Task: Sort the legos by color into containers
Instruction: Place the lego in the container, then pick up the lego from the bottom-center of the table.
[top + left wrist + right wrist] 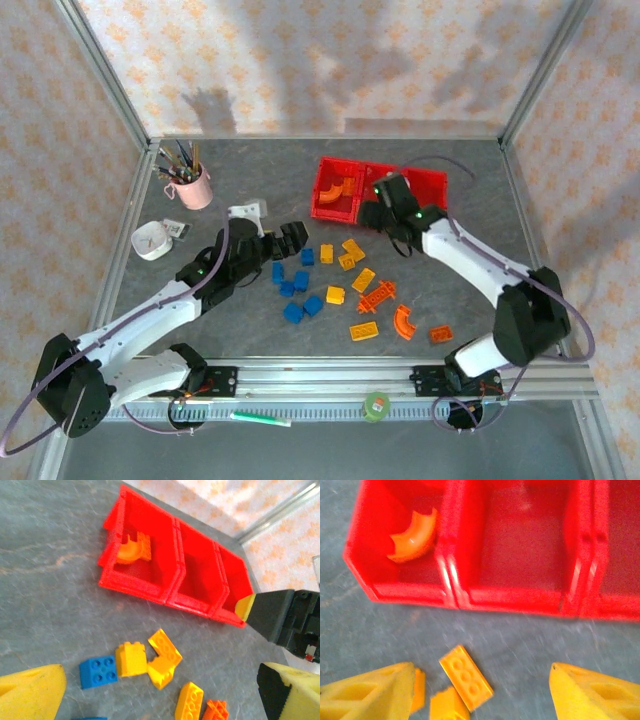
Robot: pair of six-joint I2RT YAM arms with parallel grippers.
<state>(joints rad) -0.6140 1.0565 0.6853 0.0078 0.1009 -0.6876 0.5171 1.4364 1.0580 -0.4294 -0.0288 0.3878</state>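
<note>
orange arch [415, 535], red containers [515, 600], pens [180, 158] overhead

I can read no writing, number or brand on anything here. The small pale thing [177, 229] just beside the white round object [151, 241] on the table [450, 280] carries dark marks too small to make out. The studs of the legos [466, 677] are too blurred to read.
</note>
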